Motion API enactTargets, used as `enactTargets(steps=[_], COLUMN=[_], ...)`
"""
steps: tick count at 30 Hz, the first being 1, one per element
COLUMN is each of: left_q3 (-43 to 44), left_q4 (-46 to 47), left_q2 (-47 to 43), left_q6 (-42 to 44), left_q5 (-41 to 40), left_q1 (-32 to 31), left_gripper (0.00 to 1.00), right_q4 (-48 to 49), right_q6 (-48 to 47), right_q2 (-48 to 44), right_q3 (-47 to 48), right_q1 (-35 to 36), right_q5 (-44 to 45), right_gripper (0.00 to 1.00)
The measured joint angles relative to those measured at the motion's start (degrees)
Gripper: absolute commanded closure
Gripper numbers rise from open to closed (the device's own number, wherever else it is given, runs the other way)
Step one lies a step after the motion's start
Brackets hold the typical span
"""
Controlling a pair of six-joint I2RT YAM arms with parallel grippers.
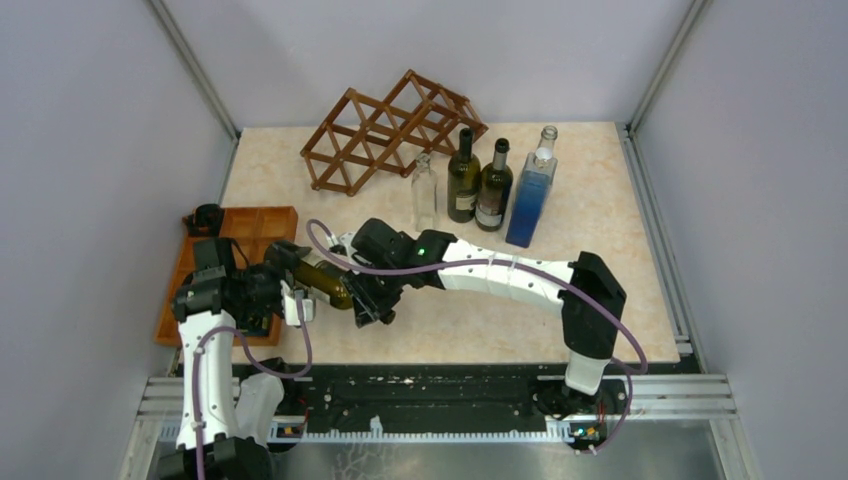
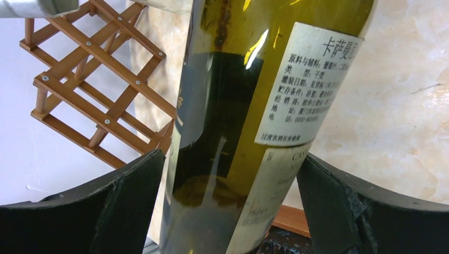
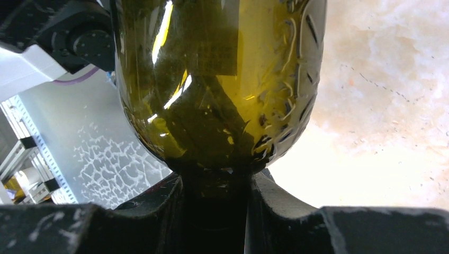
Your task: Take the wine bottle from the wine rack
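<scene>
The brown lattice wine rack (image 1: 390, 130) stands at the back of the table with nothing in its cells; it also shows in the left wrist view (image 2: 95, 79). A dark green wine bottle (image 1: 325, 283) with a white label is held lying in the air at front left, off the rack. My right gripper (image 1: 362, 292) is shut on its neck (image 3: 214, 196), below the bottle's shoulder (image 3: 222, 79). My left gripper (image 1: 290, 290) straddles the bottle's body (image 2: 238, 132) near its base. Its fingers (image 2: 127, 201) stand open, with a thin gap on each side.
A clear small bottle (image 1: 424, 190), two dark green bottles (image 1: 463, 175) (image 1: 494, 185) and a tall bottle of blue liquid (image 1: 530, 195) stand right of the rack. An orange-brown compartment tray (image 1: 250, 232) lies at the table's left edge. Grey walls enclose the table.
</scene>
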Motion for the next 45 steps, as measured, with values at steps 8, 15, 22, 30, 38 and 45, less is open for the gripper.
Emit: enactTargets(steps=[8,15,22,30,38,45], left_q3=[-1.3,-2.4,-2.4,-1.8,3.4,5.5], left_q4=[1.6,1.5,1.1,2.8,4.1,6.6], left_q2=[0.2,0.8,2.7,4.2,8.3,10.1], left_q6=[0.1,0.5,1.9,-7.4,-24.7,-39.1], left_q5=[-0.5,-1.8,-4.5,-1.6,3.0,7.0], left_q1=[0.0,-0.1,-0.2,-0.1,-0.1,-0.1], left_gripper=[0.01,0.29,1.0,1.0,1.0,1.0], right_q4=[0.5,-0.6,4.1,16.7,27.9,35.6], right_q6=[-1.3,-2.3,-1.8,4.4,9.2,12.5], right_q2=[0.0,0.0,-0.3,-10.0,-21.2,-25.8], right_q3=[1.0,1.0,1.8,-7.0,-15.4,-22.8], right_q1=[0.4,0.7,0.3,-6.0,-7.2,-7.3], right_q5=[-2.7,-3.6,-2.1,1.9,11.1,17.6], right_gripper=[1.0,0.83,0.16,0.01,0.01,0.02])
